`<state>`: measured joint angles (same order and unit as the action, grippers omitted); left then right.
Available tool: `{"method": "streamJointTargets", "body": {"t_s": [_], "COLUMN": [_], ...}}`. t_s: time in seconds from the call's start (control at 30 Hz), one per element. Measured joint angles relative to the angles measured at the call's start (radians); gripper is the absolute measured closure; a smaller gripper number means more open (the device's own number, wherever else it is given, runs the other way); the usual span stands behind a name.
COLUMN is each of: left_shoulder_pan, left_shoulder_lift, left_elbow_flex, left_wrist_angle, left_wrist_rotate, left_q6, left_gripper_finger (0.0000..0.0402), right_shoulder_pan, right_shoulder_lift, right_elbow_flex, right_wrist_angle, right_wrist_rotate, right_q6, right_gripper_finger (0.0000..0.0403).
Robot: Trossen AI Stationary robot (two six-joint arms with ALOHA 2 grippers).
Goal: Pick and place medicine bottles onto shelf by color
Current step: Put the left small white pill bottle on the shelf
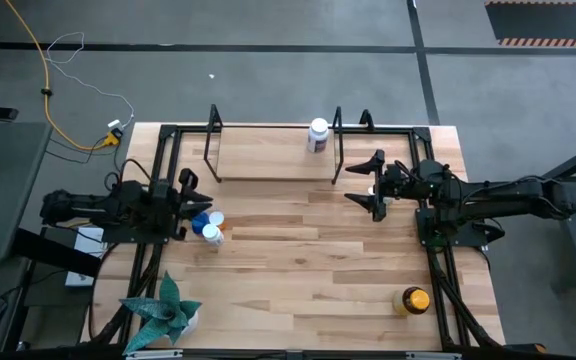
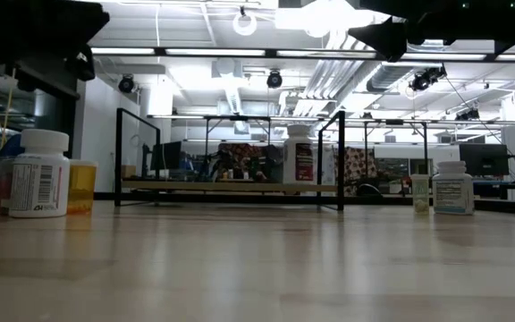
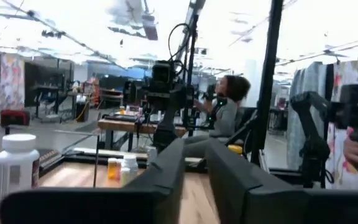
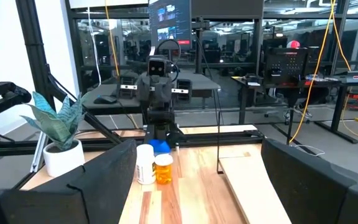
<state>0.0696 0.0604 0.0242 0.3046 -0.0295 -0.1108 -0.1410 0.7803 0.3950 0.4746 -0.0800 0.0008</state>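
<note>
Right gripper fingers are held wide apart, empty, above the bench beside the shelf's right end. Left gripper fingers are seen nearly together. A white bottle (red label) stands at the shelf's back right; its text is unreadable.

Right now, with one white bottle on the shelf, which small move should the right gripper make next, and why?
Probably lower the open, empty right gripper onto the small bottles just under it, near the shelf's right end. The white bottle already stands there; the left gripper is moving and opening by the blue, orange and white bottles.
</note>
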Motion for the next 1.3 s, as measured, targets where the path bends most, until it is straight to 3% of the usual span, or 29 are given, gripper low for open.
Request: {"method": "streamJointTargets", "body": {"t_s": [0.37, 0.57, 0.73, 0.87, 1.0, 1.17, 1.3], "left_shoulder_pan": [-0.013, -0.077, -0.162, -0.235, -0.285, -0.319, -0.327], "left_shoulder_lift": [0.271, 0.435, 0.568, 0.68, 0.784, 0.899, 0.981], "left_elbow_flex": [0.093, 0.206, 0.296, 0.416, 0.569, 0.662, 0.69], "left_wrist_angle": [0.006, 0.01, -0.023, -0.298, -0.663, -0.976, -1.147], "left_wrist_rotate": [-0.047, -0.048, -0.133, -0.366, -0.554, -0.55, -0.472], "left_q6": [-0.096, -0.096, -0.07, -0.103, -0.354, -0.7, -0.896], "left_gripper_finger": [0.0148, 0.0127, 0.0128, 0.0133, 0.0133, 0.0134, 0.0134], "right_shoulder_pan": [0.0, 0.0, 0.0, 0.0, 0.0, 0.0, 0.0], "right_shoulder_lift": [0.0, 0.0, 0.0, 0.0, 0.0, 0.0, 0.0], "right_elbow_flex": [0.0, 0.0, 0.0, 0.0, 0.0, 0.0, 0.0], "right_wrist_angle": [0.001, 0.0, -0.006, -0.006, -0.007, -0.008, -0.012], "right_wrist_rotate": [0.0, 0.0, 0.0, 0.0, 0.001, 0.001, 0.001], "right_q6": [0.0, 0.0, 0.0, 0.0, 0.0, 0.0, 0.0], "right_gripper_finger": [0.0066, 0.0066, 0.0066, 0.0066, 0.0066, 0.0066, 0.0066]}}
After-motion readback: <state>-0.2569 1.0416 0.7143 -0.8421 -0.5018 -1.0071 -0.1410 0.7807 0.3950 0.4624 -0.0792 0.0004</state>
